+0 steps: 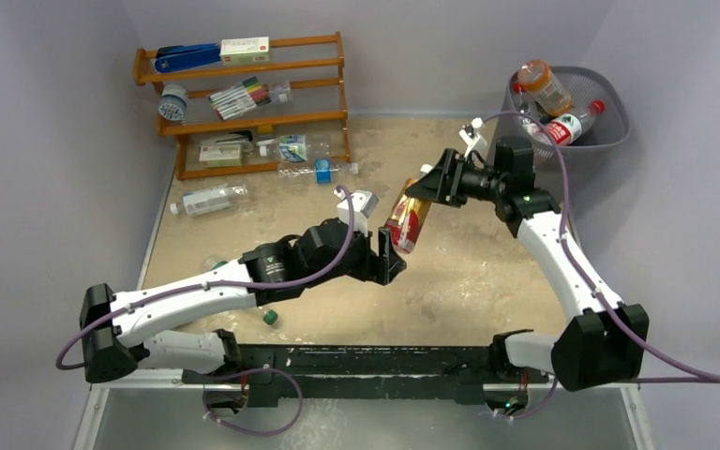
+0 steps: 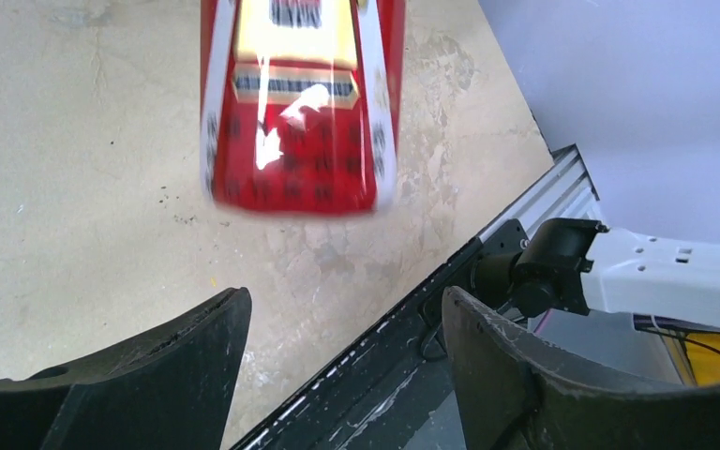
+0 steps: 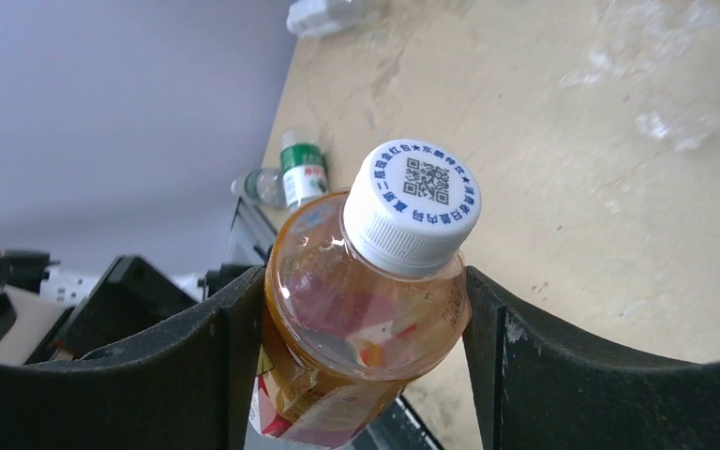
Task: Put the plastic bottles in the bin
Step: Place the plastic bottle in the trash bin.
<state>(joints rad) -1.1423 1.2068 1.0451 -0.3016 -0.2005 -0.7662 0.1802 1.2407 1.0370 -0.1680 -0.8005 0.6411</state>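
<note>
My right gripper [image 1: 428, 190] is shut on an orange-filled bottle [image 1: 408, 221] with a red label and holds it tilted above the table's middle. In the right wrist view the fingers press both sides of the bottle [image 3: 375, 309] just below its white cap [image 3: 414, 208]. My left gripper [image 1: 389, 256] is open and empty right below the bottle's base; in the left wrist view the red label [image 2: 300, 103] hangs beyond the spread fingertips [image 2: 225, 314]. The dark mesh bin [image 1: 619, 127] at the back right holds an orange bottle [image 1: 544, 86] and a red-capped one [image 1: 572, 125].
A brown shelf rack [image 1: 244, 117] at the back left carries markers, a stapler and clear bottles [image 1: 291, 148]. A clear bottle [image 1: 208, 200] lies on the table left of centre. A green-labelled bottle [image 3: 295, 173] lies near the left edge. A green cap [image 1: 269, 318] shows by my left arm.
</note>
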